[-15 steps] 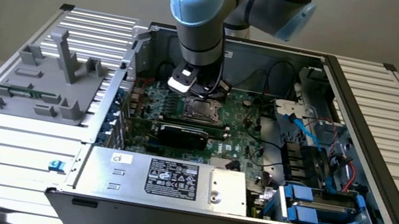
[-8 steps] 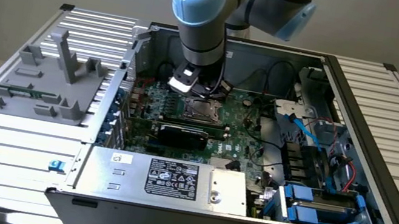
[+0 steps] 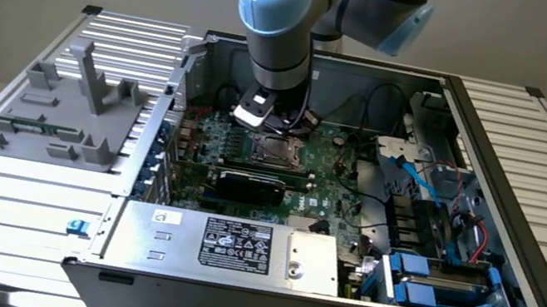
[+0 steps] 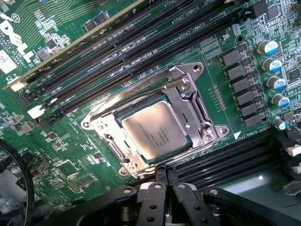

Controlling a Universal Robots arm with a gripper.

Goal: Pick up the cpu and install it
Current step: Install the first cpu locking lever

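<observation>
The cpu (image 4: 157,129) is a flat square chip with a shiny silver-beige top. It lies flat inside the metal socket frame (image 4: 188,101) on the green motherboard (image 4: 70,155). My gripper (image 4: 161,175) hovers just beside the socket's edge, its black fingers pressed together with nothing between them. In the exterior view the cpu (image 3: 276,151) sits in the middle of the open computer case (image 3: 490,200), directly under my gripper (image 3: 269,126).
Long black memory slots (image 4: 117,52) run on both sides of the socket. A row of capacitors (image 4: 273,70) stands nearby. Beside the case, a grey plastic fixture (image 3: 67,113) with upright posts rests on the slatted table. Cables and blue drive bays (image 3: 432,279) fill the case's right side.
</observation>
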